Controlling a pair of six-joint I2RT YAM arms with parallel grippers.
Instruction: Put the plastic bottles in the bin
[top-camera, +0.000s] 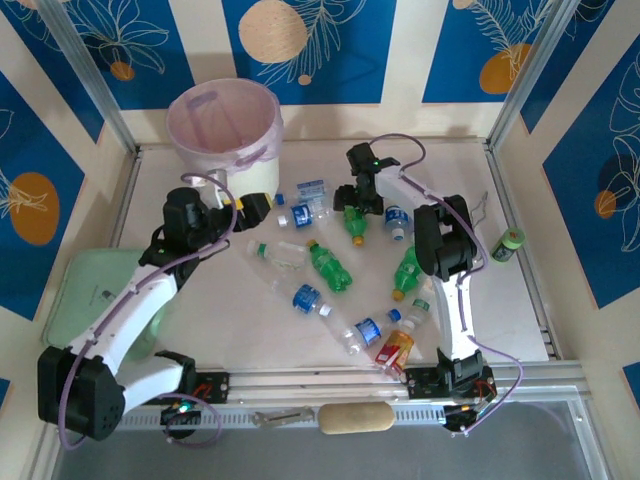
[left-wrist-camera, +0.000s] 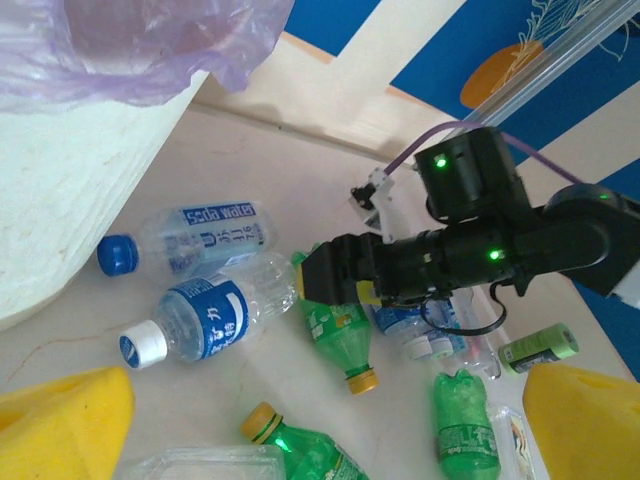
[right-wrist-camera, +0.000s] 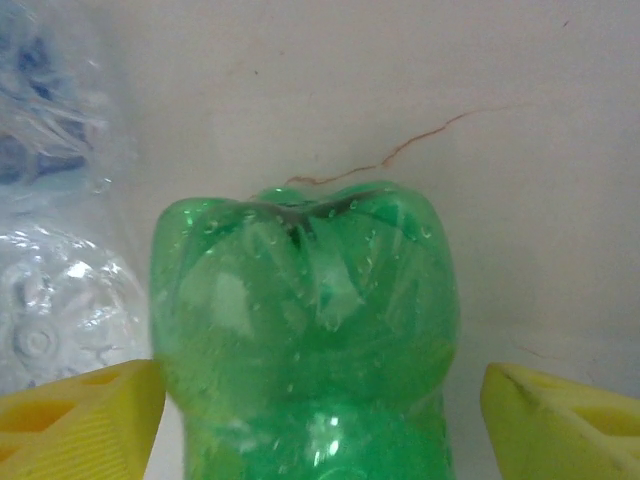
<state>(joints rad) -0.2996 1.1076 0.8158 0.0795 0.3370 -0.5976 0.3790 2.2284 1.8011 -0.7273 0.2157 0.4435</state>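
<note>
Several plastic bottles lie scattered over the table between the arms. My right gripper (top-camera: 356, 208) is lowered over a green bottle (top-camera: 356, 228) with a yellow cap. In the right wrist view its yellow fingers (right-wrist-camera: 90, 415) straddle that bottle's base (right-wrist-camera: 305, 330); the left one is at its side and a gap shows on the right. The left wrist view shows the same gripper (left-wrist-camera: 340, 280) over the green bottle (left-wrist-camera: 345, 340). My left gripper (top-camera: 252, 205) is open and holds nothing. It hovers beside the white bin (top-camera: 258, 165) with its lilac liner, near two clear, blue-labelled bottles (left-wrist-camera: 205, 322).
A pale green tray (top-camera: 85, 290) lies at the left edge. A dark cylinder with a green top (top-camera: 510, 242) stands at the right rail. A tan roll (top-camera: 355, 418) rests on the front rail. Metal frame posts rise at both back corners.
</note>
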